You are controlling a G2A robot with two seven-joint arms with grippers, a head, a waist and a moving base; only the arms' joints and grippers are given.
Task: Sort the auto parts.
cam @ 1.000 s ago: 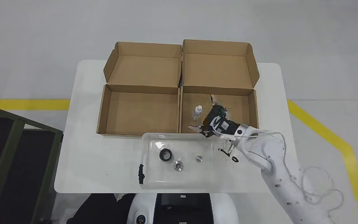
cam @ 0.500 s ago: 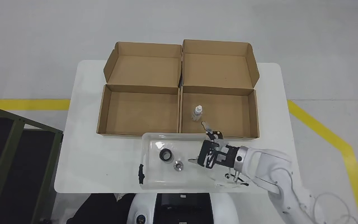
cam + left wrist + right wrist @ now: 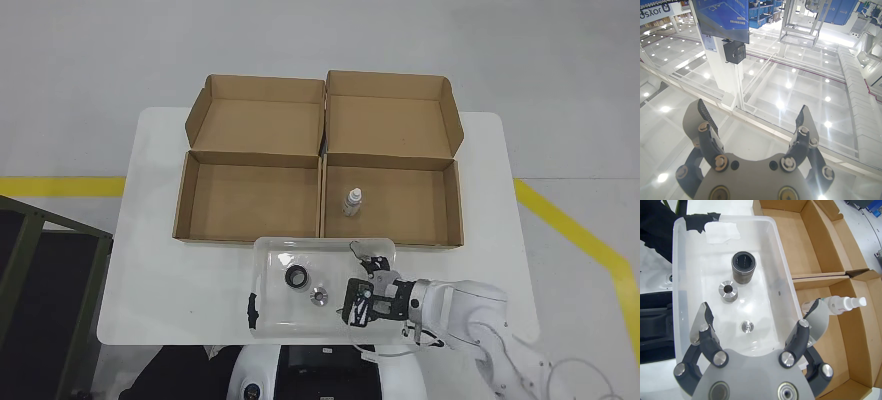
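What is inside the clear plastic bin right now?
Three metal parts: a dark cylindrical bearing, a silver bushing beside it, and a small silver cap. The open right claw hangs above the cap. The bin floor under the claw's base is covered, so hidden.

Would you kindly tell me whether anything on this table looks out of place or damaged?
Yes: a small spray bottle stands upright in the right-hand cardboard box, hardly an auto part. Torn black tape also patches one corner of the clear bin, hinting at a repair.
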